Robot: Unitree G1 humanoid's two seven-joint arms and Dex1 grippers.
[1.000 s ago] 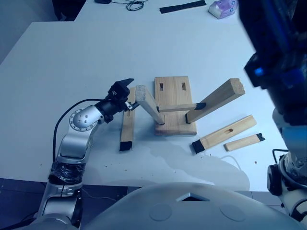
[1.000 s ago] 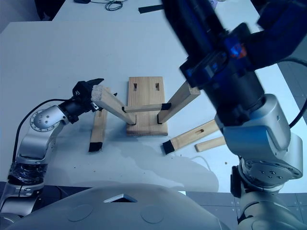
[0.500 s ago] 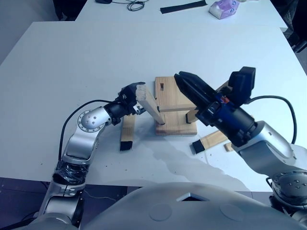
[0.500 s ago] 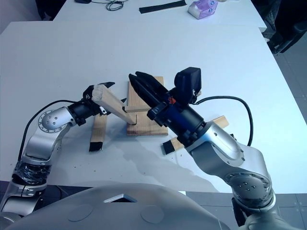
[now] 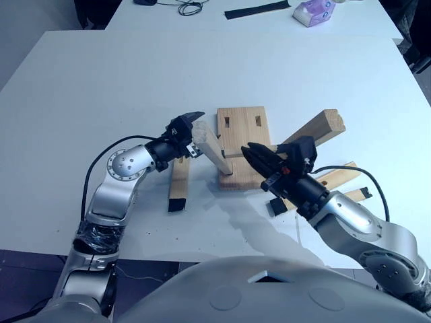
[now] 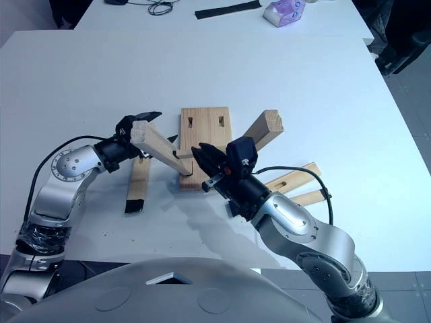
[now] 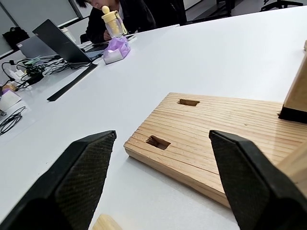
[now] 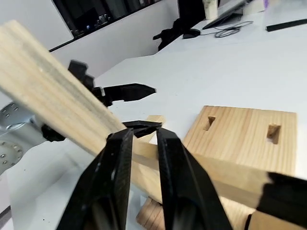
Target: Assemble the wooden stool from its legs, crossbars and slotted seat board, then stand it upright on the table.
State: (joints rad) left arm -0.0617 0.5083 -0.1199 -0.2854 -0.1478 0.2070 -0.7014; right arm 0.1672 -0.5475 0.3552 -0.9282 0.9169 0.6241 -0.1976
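Seat board [image 5: 244, 128] is lying flat at centre frame, carrying two slanted legs [image 5: 210, 147] joined by a crossbar [image 5: 236, 152]. Left gripper [image 7: 162, 135] is hovering with jaws spread beside the left leg's top. Right gripper [image 8: 139, 127], jaws slightly open, is pointing at the crossbar.

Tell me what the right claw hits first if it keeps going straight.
Probably the tilted leg, right where the crossbar joins it; the right claw points at that joint. Depth unclear.

Your right gripper [image 5: 250, 149] has swung down from the upper right to the crossbar [image 5: 232, 153] at the frame's centre.
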